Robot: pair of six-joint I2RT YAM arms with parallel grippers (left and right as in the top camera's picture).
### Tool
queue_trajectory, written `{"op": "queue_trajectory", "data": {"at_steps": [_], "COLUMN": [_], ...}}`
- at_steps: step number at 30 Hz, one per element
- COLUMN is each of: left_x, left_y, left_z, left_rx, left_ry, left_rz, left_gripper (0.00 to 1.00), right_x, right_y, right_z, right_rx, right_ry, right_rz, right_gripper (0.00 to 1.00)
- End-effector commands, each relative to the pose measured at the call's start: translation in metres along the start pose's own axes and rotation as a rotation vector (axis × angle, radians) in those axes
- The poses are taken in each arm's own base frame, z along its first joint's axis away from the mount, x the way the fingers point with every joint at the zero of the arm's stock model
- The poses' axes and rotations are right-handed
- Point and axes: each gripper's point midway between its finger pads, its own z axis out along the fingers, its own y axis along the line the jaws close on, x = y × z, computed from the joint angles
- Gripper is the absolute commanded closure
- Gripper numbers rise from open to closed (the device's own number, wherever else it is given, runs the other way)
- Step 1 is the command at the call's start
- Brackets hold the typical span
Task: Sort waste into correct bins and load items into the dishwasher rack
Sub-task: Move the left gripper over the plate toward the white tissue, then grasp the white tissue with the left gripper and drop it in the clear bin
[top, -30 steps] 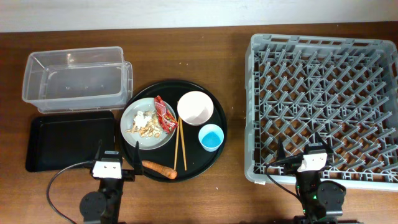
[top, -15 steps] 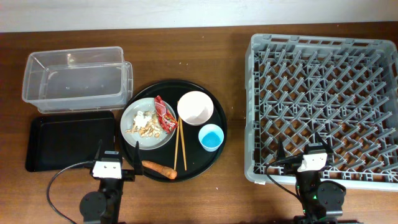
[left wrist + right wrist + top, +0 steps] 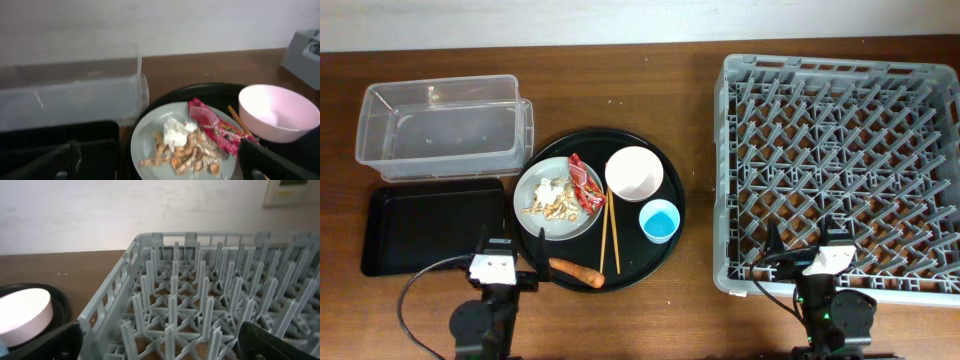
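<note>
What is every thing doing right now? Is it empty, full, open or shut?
clear tub: empty
flat black tray: empty
grey plate: holding scraps, tissue, wrapper
white bowl: upright, empty
blue cup: upright
chopsticks: lying on round black tray
carrot: lying on round black tray
dishwasher rack: empty
left gripper: open, holding nothing
right gripper: open, holding nothing

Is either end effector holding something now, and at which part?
Nothing is held. The left end effector and the right end effector are both open and empty.

Clear plastic tub, grey plastic rack, wooden table
</note>
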Motion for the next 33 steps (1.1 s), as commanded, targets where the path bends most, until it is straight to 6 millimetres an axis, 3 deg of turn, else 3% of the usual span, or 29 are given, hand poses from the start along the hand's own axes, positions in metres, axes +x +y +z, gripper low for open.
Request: {"op": "queue_trajectory", "data": {"at_steps": [1, 5, 9, 14, 17, 19, 23, 27, 30, 33], "left_x": [-0.012, -0.038, -0.067, -0.057, -0.055, -0.062, -0.067, -0.079, -0.065, -0.011], "left_y": [0.003, 0.005, 0.007, 0.009, 0.006, 0.006, 0.002, 0.0, -0.003, -0.014], "left_z": [0.0, 0.008, 0.026, 0.05, 0.048, 0.048, 0.054, 0.075, 0.093, 0.111], "left_rx": [-0.011, -0.008, 0.0, 0.01, 0.033, 0.034, 0.062, 0.078, 0.086, 0.111], "left_ry": [0.061, 0.167, 0.293, 0.6, 0.834, 0.894, 0.891, 0.807, 0.836, 1.001], "left_rz": [-0.041, -0.05, -0.061, -0.086, -0.113, -0.118, -0.131, -0.148, -0.162, -0.166], "left_gripper": [0.01, 0.01, 0.01, 0.01, 0.01, 0.01, 0.01, 0.01, 0.01, 0.01], "right_x": [-0.021, -0.048, -0.058, -0.059, -0.05, -0.043, -0.033, -0.033, -0.033, -0.033], "right_y": [0.001, 0.0, 0.0, 0.0, -0.001, -0.001, -0.002, -0.002, -0.002, -0.002], "right_z": [-0.006, -0.006, 0.007, 0.027, 0.03, 0.03, 0.029, 0.029, 0.029, 0.029], "right_rx": [0.01, 0.031, 0.049, 0.073, 0.081, 0.074, 0.077, 0.077, 0.077, 0.078], "right_ry": [0.019, 0.092, 0.265, 0.505, 0.701, 0.777, 0.828, 0.829, 0.829, 0.829], "right_rz": [0.075, 0.069, 0.073, 0.078, 0.045, 0.018, 0.019, 0.019, 0.019, 0.019], "right_gripper": [0.02, 0.02, 0.02, 0.02, 0.02, 0.02, 0.02, 0.02, 0.02, 0.02]}}
